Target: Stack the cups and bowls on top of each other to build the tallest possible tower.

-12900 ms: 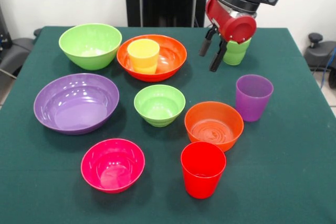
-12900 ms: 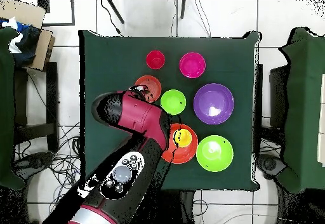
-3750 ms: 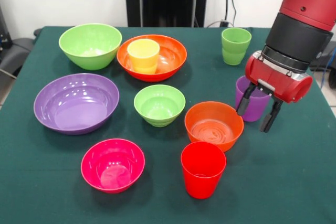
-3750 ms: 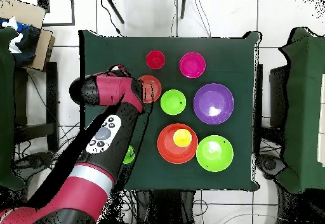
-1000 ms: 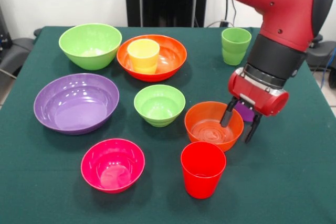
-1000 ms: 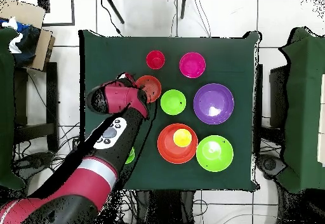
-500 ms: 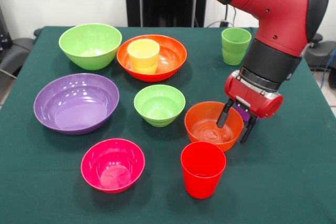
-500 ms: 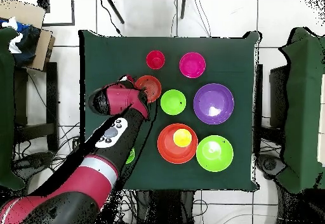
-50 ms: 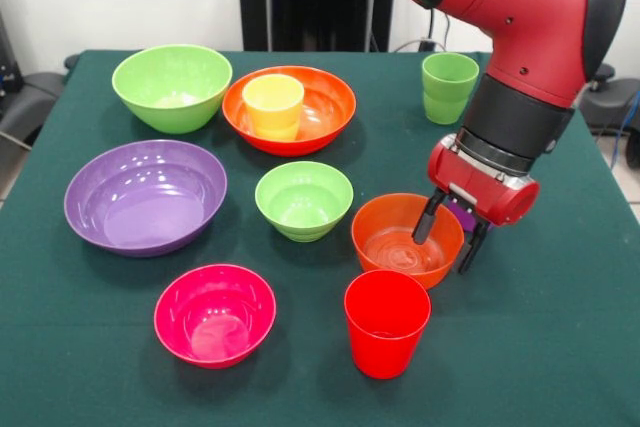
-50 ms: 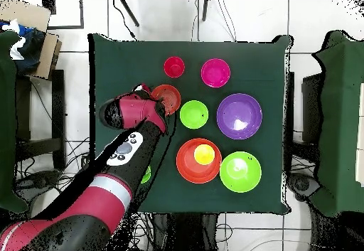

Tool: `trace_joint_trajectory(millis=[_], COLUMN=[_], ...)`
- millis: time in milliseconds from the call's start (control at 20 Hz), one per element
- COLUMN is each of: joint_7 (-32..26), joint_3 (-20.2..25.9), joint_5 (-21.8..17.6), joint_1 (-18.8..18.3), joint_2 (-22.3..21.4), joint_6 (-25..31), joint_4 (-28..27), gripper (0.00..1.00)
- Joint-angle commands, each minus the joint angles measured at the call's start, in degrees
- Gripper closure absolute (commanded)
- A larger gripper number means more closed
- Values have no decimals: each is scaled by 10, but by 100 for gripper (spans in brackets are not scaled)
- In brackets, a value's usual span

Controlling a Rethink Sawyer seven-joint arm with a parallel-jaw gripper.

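- Straddling the small orange bowl's (image 9: 407, 238) rim at its 3 o'clock edge, hand (image 9: 444, 231) spread wide, nothing held.
- Shifted across from the purple cup (image 9: 462, 212), now mostly hidden behind the hand.
- Suggests a bowl pick next; no stack begun, only yellow cup (image 9: 273, 105) inside large orange bowl (image 9: 330, 107).

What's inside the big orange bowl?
A yellow cup stands upright inside the big orange bowl, a bit to one side. Nothing else shows in the bowl. The cup hides the patch of bowl under and behind it, and its own bottom can't be seen from the front.
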Motion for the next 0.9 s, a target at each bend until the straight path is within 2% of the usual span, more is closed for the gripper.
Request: trace_joint_trajectory(millis=[50, 900], joint_7=[22, 7], joint_3=[86, 105], joint_5=[-30, -35], joint_1=[-12, -28], joint_2=[23, 30], joint_6=[-41, -40], joint_4=[24, 23], gripper=[0, 0])
